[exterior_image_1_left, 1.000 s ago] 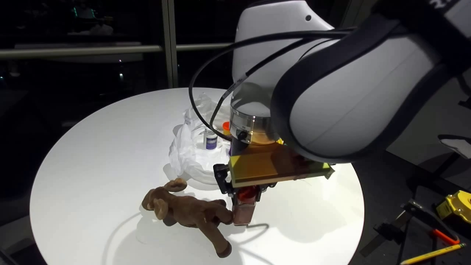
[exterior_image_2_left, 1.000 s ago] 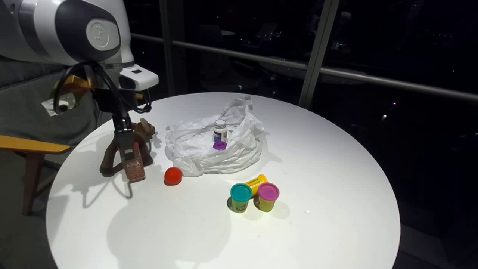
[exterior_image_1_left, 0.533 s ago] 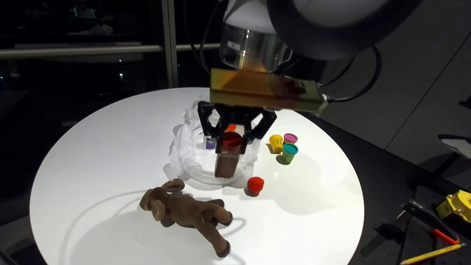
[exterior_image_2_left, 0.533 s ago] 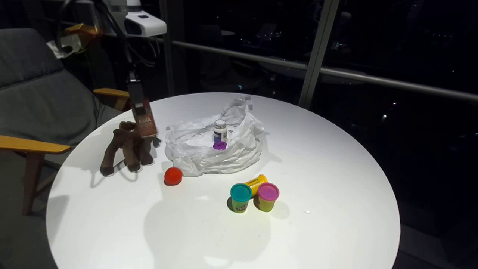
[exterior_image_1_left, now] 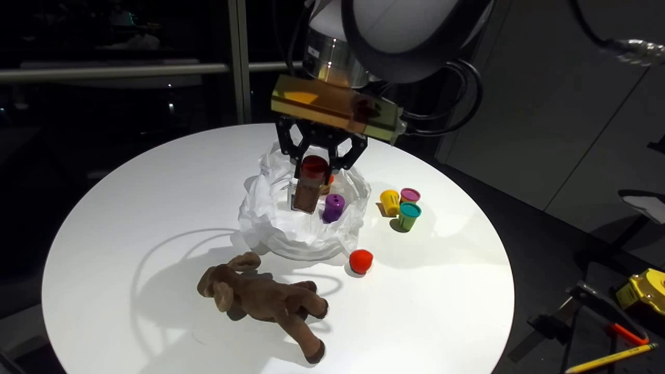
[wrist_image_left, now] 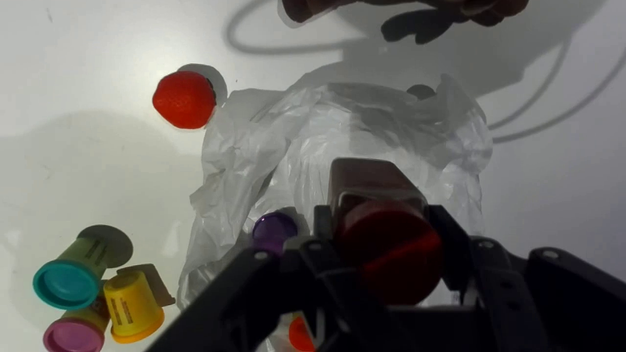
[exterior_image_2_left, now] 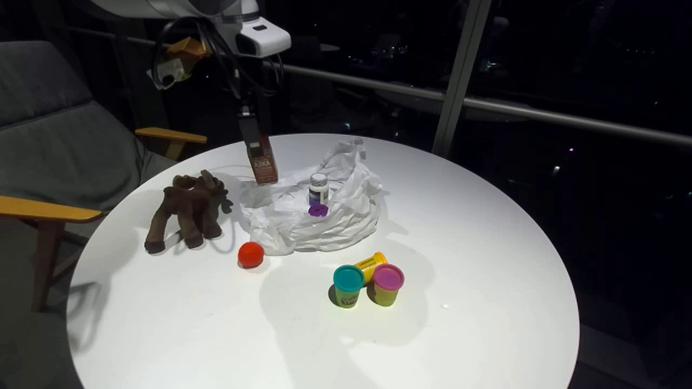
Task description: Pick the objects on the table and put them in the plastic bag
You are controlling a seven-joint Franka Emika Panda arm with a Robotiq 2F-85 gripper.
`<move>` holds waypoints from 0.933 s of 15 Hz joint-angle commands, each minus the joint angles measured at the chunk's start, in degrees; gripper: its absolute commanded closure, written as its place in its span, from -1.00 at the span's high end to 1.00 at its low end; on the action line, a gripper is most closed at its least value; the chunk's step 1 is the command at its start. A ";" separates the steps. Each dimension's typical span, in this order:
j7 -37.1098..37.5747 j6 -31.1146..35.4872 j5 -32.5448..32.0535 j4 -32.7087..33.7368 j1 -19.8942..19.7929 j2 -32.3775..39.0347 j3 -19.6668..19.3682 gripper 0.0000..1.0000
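In exterior view: my pincer [exterior_image_1_left: 313,176], no wider than jar [exterior_image_1_left: 307,198], grips it near lid [exterior_image_1_left: 315,164], base hanging clear, presumably for release. In exterior view: bottle [exterior_image_2_left: 318,190] stands in bag [exterior_image_2_left: 327,235], lower than pincer. Wrist view: bag gapes beneath pincer, likely for catching jar.
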 commanded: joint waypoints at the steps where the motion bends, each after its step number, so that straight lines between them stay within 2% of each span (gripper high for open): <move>1: 6.11 1.37 -2.18 5.85 1.08 5.28 -2.51 -0.50; 4: 11.45 1.67 -2.55 7.77 2.19 6.05 -4.88 -0.50; 8: 21.41 -0.94 -8.54 10.53 5.90 6.36 -9.91 -0.50; 14: 30.26 -1.74 -15.60 17.62 5.74 10.47 -11.33 -0.50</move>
